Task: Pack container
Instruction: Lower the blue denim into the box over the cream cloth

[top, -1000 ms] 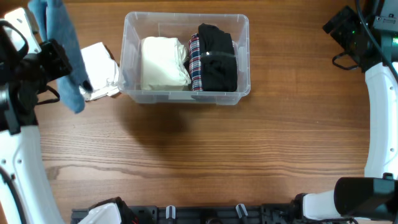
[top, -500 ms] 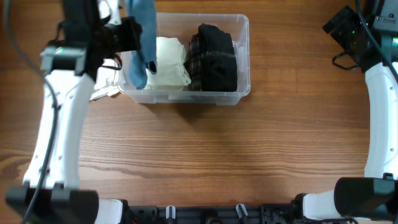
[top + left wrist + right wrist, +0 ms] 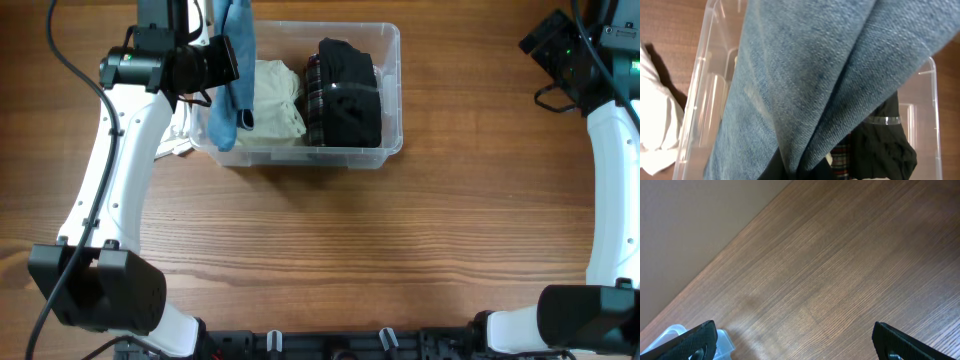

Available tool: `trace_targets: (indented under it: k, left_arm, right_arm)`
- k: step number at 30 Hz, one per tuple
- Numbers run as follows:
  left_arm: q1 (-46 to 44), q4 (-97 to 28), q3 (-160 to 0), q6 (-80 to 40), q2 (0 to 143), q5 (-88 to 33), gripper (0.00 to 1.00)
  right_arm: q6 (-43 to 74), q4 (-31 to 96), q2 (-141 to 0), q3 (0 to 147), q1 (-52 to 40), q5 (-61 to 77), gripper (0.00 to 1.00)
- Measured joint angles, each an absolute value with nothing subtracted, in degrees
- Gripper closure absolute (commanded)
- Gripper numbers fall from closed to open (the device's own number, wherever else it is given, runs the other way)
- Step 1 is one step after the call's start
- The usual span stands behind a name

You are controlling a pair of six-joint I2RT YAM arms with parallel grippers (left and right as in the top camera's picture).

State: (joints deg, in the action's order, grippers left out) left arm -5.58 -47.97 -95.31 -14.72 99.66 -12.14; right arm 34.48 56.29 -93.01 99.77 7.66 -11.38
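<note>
Denim point(image 3: 238, 80) hangs from left gripper point(image 3: 225, 60), jaws closed on it, held high so folds likely clear rim. Container point(image 3: 300, 24) just below gripper, cream cloth point(image 3: 275, 100) under denim. Right gripper point(image 3: 794, 332) spread wide, empty, far off.

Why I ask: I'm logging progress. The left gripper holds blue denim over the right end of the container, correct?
Not quite. The overhead view shows the left gripper holding the blue denim over the left end of the container, beside the cream garment; the black garment fills the right end.
</note>
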Motion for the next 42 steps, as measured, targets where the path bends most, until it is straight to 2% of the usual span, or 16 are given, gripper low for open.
trace_targets:
  k: [10,18,27,39,40,42]
  left_arm:
    - [-5.56,-52.36,-99.77,-22.00,100.22,-10.72,0.96]
    - [-5.43,-59.59,-108.88,-23.38,100.44,-10.52,0.96]
    - [-3.22,-69.10,-109.84,-23.73,100.60,-12.45,0.96]
    - [-3.53,-68.58,-110.32,-23.44,108.27,-13.58,0.96]
    - [-3.79,-68.58,-110.34,-23.33,108.44,-13.58,0.82]
    - [-3.92,-68.58,-110.50,-22.98,108.55,-13.56,0.45]
  right_arm:
    - [34.48,56.29,-93.01,99.77,7.66,-11.38,0.00]
    - [34.48,56.29,-93.01,99.77,7.66,-11.38,0.00]
    - [34.48,56.29,-93.01,99.77,7.66,-11.38,0.00]
    - [34.48,56.29,-93.01,99.77,7.66,-11.38,0.00]
    - [34.48,56.29,-93.01,99.77,7.66,-11.38,0.00]
    - [34.48,56.29,-93.01,99.77,7.66,-11.38,0.00]
